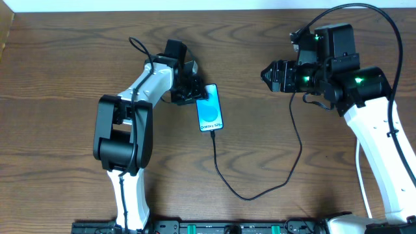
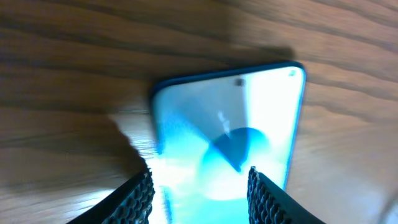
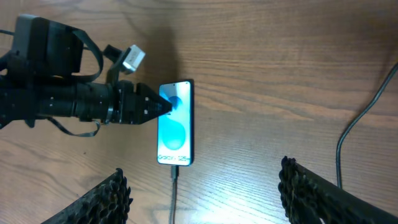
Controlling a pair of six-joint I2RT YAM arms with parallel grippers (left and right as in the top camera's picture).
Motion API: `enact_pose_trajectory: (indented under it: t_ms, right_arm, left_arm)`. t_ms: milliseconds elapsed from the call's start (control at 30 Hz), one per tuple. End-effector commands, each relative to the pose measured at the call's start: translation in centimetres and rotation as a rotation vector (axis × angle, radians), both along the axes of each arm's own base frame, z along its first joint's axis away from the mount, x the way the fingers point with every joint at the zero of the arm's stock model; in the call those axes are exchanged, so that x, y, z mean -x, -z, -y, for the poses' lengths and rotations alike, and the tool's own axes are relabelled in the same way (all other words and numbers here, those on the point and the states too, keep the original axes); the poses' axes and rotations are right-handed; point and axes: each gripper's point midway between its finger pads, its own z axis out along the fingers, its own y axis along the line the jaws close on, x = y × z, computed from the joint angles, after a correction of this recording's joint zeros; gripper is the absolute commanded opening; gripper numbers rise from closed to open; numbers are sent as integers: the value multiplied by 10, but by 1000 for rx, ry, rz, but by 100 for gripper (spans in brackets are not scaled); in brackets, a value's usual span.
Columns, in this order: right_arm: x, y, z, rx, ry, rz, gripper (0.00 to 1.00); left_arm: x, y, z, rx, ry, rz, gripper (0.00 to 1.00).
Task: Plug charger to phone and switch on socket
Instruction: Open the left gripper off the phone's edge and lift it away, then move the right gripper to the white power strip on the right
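Okay, I've got the phone (image 1: 210, 108) lying flat, screen up and lit blue. It sits about midway between the left and right edges of the tabletop (image 1: 65, 58), a little nearer the far edge than the near one. My left gripper (image 1: 196, 92) is at the phone's far left corner. Its wrist camera is blurred, but the two ribbed fingers (image 2: 138, 198) stand partly apart above the screen with nothing clamped between them. From the right wrist camera the tip looks to be touching the phone's left rim, though I can't tell for certain.

The charger (image 1: 224, 179) meets the phone's near short edge and runs toward the near edge of the tabletop. It loops there and climbs back toward the right side, where it slips under my right arm. Whether the connector is fully seated I can't tell.

My right gripper (image 1: 266, 75) hangs well apart from the phone, toward the right edge, jaws spread wide and empty, pointing at the phone. The left arm's body crowds the phone's left side, and the cable's loop lies on the wood between both arms.
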Motion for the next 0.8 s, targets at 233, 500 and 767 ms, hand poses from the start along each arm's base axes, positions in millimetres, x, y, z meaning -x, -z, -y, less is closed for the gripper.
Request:
enact_pose_trajectory:
  t_ms: [233,500,767]
  right_arm:
    - [-2,-2,0,31,-23,24,74]
    - [-13,-2,23,55,46,36,38]
    - [-30,-2,96,58,233,32,1]
  left_arm:
    - [8,22,-66,-355,-43,-20,49]
    - [-11,-119,-89,-320,-126,241,49]
    - [15,-249,-97,-256,-194,552,65]
